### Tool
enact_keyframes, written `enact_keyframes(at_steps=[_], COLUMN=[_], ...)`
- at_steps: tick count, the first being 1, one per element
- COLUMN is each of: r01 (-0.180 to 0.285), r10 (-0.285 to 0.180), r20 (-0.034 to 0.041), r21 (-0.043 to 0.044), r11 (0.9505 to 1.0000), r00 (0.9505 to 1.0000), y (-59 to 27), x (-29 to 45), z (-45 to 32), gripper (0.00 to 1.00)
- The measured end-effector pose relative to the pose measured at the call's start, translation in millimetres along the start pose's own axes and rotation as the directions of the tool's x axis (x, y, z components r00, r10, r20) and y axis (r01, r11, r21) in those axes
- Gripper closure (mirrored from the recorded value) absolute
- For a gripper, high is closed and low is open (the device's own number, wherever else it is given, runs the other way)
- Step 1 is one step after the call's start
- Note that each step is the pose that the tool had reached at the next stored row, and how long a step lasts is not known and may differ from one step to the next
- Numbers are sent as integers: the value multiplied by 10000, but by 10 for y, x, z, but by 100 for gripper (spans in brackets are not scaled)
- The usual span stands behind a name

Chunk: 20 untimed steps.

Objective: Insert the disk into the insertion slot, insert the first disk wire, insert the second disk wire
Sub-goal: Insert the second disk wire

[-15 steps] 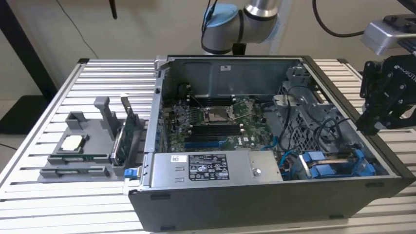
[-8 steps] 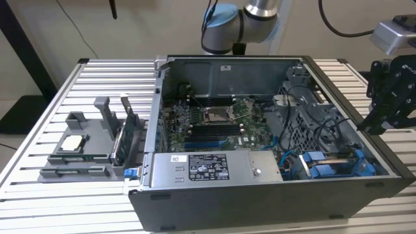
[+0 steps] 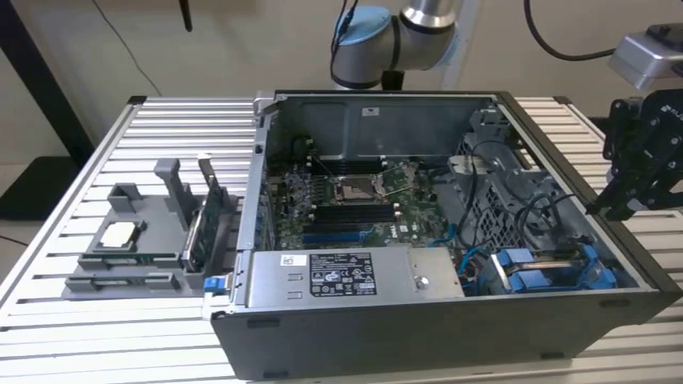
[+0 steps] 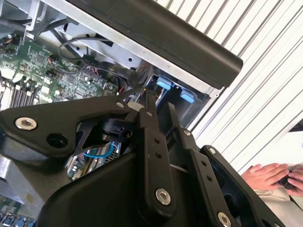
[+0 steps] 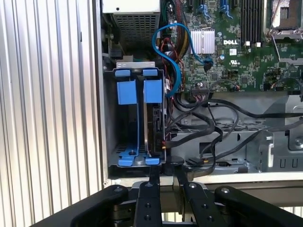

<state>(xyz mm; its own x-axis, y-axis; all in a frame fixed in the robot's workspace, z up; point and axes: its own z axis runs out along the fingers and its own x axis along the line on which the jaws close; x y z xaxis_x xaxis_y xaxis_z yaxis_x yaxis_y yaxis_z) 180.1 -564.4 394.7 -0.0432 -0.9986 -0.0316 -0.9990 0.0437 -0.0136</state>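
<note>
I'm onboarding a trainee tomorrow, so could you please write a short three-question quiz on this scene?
1. True or false: the computer case is open, with its motherboard exposed.
2. What colour are the carrier frames in the insertion slot? A red, B blue, C yellow.
3. In the exterior view, on which side of the case does the gripper hang?
Key: 1 true; 2 B; 3 the exterior view's right.
</note>
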Motion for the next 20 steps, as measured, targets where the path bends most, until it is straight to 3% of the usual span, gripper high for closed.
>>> enact_keyframes(at_steps=[7,20], r01=[0,-1], r10=[0,1], r20=[-2,63], r21=[0,-3], r11=[10000,10000], r00=[10000,10000], y=[-1,-26], x=[-14,-126], z=[19,81], gripper=[73,73])
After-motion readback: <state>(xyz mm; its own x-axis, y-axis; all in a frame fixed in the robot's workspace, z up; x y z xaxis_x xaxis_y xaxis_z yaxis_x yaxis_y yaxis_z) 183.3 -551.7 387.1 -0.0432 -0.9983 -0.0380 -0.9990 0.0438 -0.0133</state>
